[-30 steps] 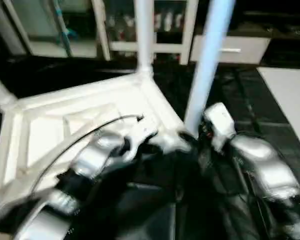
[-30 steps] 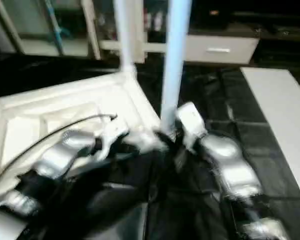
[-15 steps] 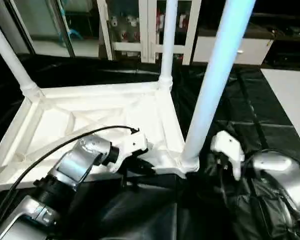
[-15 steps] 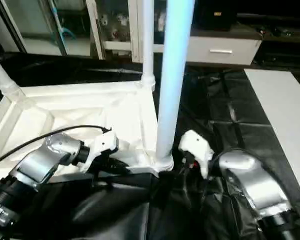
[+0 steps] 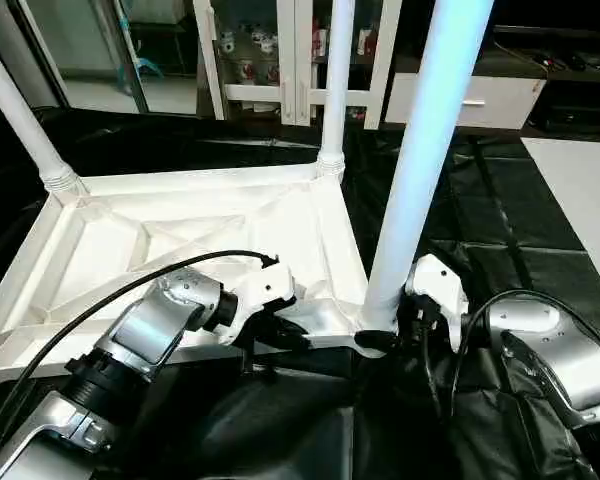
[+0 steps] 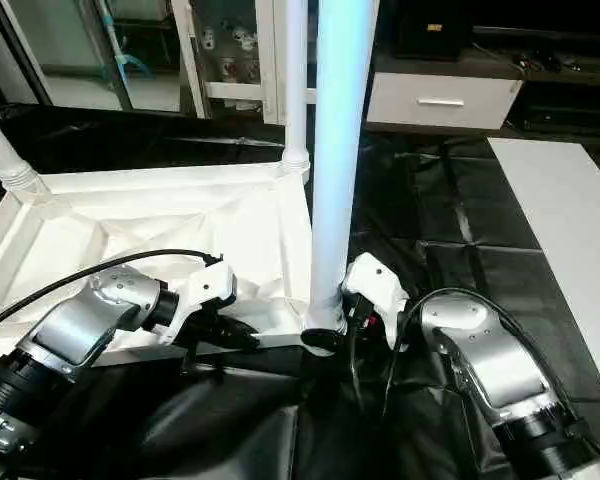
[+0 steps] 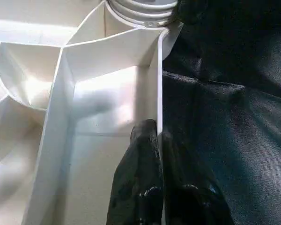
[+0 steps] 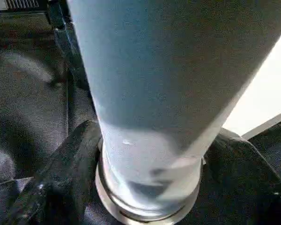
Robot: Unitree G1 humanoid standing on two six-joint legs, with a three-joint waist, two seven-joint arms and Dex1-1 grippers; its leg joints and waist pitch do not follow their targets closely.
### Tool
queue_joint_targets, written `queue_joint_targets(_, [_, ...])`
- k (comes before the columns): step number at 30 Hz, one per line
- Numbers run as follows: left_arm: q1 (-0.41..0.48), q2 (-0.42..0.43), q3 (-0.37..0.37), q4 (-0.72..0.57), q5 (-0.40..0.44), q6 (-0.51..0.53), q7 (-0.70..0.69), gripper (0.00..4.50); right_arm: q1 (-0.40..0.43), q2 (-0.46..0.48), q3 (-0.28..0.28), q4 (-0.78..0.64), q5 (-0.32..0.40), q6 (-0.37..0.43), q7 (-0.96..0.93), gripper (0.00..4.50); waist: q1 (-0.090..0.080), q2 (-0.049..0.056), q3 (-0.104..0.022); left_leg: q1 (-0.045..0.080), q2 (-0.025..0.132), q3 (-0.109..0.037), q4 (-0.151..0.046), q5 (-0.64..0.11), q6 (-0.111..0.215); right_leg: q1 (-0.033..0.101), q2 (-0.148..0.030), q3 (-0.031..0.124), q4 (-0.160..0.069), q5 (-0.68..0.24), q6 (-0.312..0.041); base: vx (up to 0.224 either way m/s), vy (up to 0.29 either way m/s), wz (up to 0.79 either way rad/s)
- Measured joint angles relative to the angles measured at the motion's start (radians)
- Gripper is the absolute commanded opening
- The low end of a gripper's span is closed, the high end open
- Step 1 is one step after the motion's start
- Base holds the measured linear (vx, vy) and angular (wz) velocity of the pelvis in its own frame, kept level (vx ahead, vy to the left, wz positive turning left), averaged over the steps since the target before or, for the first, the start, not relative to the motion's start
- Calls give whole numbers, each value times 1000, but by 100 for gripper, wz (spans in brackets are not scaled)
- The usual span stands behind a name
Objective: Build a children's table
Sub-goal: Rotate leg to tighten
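The children's table lies upside down on the black cover, its ribbed white tabletop (image 5: 180,230) facing up. Three white legs stand in corner sockets: one far left (image 5: 20,120), one at the back (image 5: 335,80), and one at the near right corner (image 5: 420,160). My left gripper (image 5: 290,335) is shut on the tabletop's thin near rim (image 7: 160,84), close to that near corner. My right gripper (image 5: 385,335) sits at the near leg's base (image 8: 150,154), with a black finger (image 8: 70,173) pressed against each side of its collar.
A white glass-door cabinet (image 5: 290,50) and a white drawer unit (image 5: 460,100) stand behind the work surface. A flat white board (image 5: 580,190) lies at the right. The black cover (image 5: 480,250) is wrinkled around the near corner. A black cable (image 5: 130,290) arcs over my left forearm.
The camera has tilted and steadied. My right gripper has moved in to the near leg's base and its fingers have closed around it. My left gripper stays clamped on the rim.
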Motion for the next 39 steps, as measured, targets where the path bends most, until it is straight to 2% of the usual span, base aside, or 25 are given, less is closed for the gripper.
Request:
queue_joint_targets(5, [0,2,1,-2,0,6,0,0,-2,5,3,2,0,0,2,282,-2,0,0,0,0,0,2,0,0,0,0,0,3,0,0,0,0,0])
queue_joint_targets(14, [0,14,8,-9,1,37,9,0,-9,54,-4,32,-1,5,-30,272,-10,-3,1,1,1,0,5,0,0,-1,0,1,7,0,0,0,0,0])
queue_joint_targets(15, [0,4,12,-6,3,39,31,0,-16,82,-8,47,-3,8,-60,272,-13,-3,1,2,1,0,5,0,0,0,0,1,8,0,0,0,0,0])
queue_joint_targets(19, [-63,-122,71,118,43,50,233,0,-80,253,-100,164,-51,50,-375,271,-25,-5,2,0,0,-1,9,1,-2,-3,0,1,9,3,-4,0,0,0])
queue_joint_targets(22, [-99,-225,108,213,42,55,370,0,-126,369,-159,236,-83,71,-592,270,-33,-4,2,-1,0,-1,9,1,-2,-3,0,2,8,3,-4,0,0,0])
queue_joint_targets(25, [-139,-296,127,281,43,56,481,0,-189,440,-194,306,-113,85,-750,270,-33,-4,2,-2,0,-2,8,1,-2,-4,0,0,7,3,-4,0,0,0])
queue_joint_targets(31, [-198,-382,149,380,62,50,613,0,-288,544,-253,446,-151,55,-988,270,-31,-3,2,-3,0,-1,6,1,-2,-5,0,0,6,3,-4,0,0,0])
queue_joint_targets(34, [-209,-407,155,404,73,41,655,0,-321,586,-277,518,-159,1,-1083,270,-31,-2,2,-2,-1,-1,6,1,-1,-4,0,1,6,3,-4,0,0,0])
queue_joint_targets(39, [-207,-402,154,400,72,41,658,0,-321,603,-293,533,-160,-34,-1085,270,-30,-2,2,-2,-1,-1,6,1,-1,-4,0,0,6,3,-4,0,0,0])
